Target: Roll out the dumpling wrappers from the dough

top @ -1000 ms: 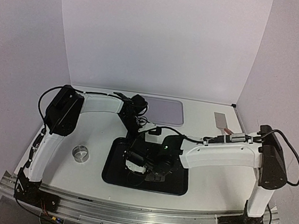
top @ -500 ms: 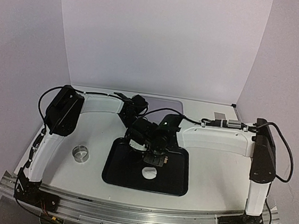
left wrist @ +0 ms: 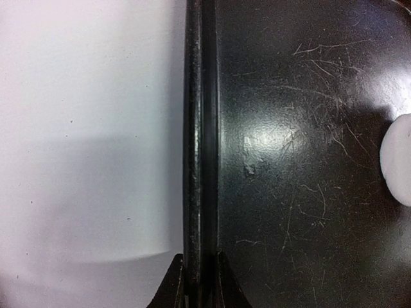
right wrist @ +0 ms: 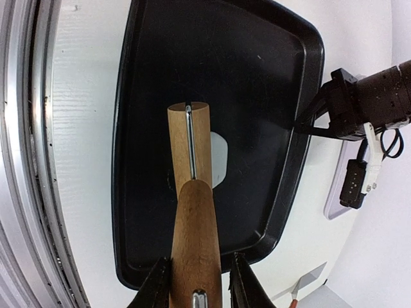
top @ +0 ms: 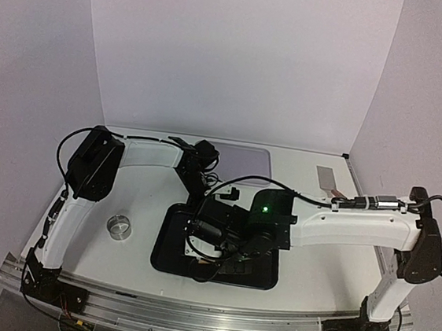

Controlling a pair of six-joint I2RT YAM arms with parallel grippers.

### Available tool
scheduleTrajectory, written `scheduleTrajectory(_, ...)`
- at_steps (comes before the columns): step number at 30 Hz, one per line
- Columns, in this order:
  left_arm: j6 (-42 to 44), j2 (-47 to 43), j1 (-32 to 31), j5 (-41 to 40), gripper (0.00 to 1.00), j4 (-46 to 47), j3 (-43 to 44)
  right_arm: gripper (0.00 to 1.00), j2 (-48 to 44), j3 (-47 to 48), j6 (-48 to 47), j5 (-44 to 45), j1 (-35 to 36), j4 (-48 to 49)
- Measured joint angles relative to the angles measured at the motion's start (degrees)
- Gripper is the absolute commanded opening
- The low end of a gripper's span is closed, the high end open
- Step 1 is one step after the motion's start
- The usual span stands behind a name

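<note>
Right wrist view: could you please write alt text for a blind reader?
The right gripper holds a wooden rolling pin above a black tray, its end partly hiding a white piece of dough. On the right, the left gripper clamps the tray's rim.

White table [top: 313, 272] — pale lilac walls [top: 240, 57] on three sides, perhaps board panels — even light

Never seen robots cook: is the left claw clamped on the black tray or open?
Clamped: the left gripper pinches the tray rim from both sides.
</note>
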Motion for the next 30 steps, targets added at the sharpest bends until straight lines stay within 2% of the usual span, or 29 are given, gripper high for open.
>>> scheduleTrajectory(22, 0.0, 0.0, 0.1, -0.1, 0.00, 0.4, 0.0, 0.00, 1.9, -2.8, -0.9, -2.1, -1.9, 2.4)
scheduleTrajectory(30, 0.1, 0.0, 0.8, -1.2, 0.00, 1.3, 0.0, 0.00, 5.8, 3.4, -0.5, -7.3, -7.3, -0.2)
